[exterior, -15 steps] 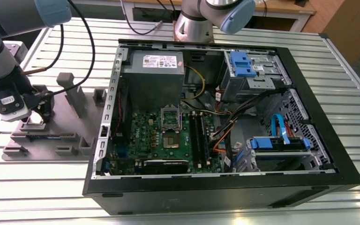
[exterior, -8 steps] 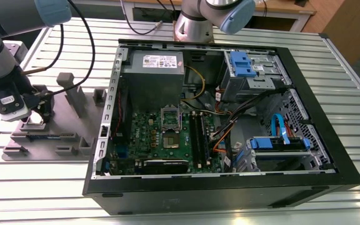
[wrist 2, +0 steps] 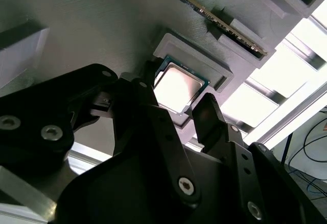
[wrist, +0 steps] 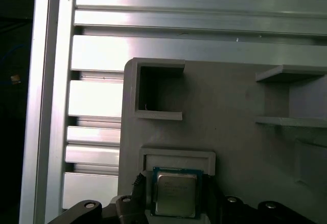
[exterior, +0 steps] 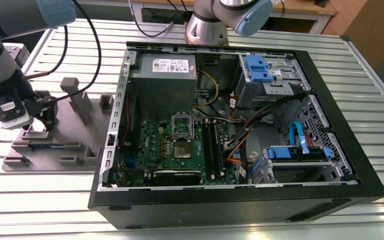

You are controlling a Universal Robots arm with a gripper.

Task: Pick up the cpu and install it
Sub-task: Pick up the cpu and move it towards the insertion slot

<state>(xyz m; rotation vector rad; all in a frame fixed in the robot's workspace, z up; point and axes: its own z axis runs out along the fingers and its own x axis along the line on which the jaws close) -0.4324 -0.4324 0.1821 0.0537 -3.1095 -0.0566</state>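
Cpu [wrist 2: 179,83], a small flat square chip with a pale metal top, lies seated in a shallow square nest of the grey fixture tray [exterior: 78,150], which sits on the slatted metal table [exterior: 259,220] at the exterior view's left, beside the open computer case [exterior: 352,165]. In both wrist views the gripper [wrist 2: 174,100] straddles the chip: its black fingers [wrist 2: 207,114] stand apart, one just beside each of two opposite edges. I cannot tell whether they press on it yet, and the chip has not left its nest.

Likely risks: an off-centre squeeze could tilt the chip and jam a corner against the nest wall, and a light hold on such thin edges could let it slip.

Besides the chip, the tray holds a long memory module [wrist 2: 214,17] standing on edge in a slot. The case holds a green motherboard [exterior: 155,142] with its socket [exterior: 180,150] uncovered, a grey power supply [exterior: 162,85] and blue drive brackets [exterior: 259,67].
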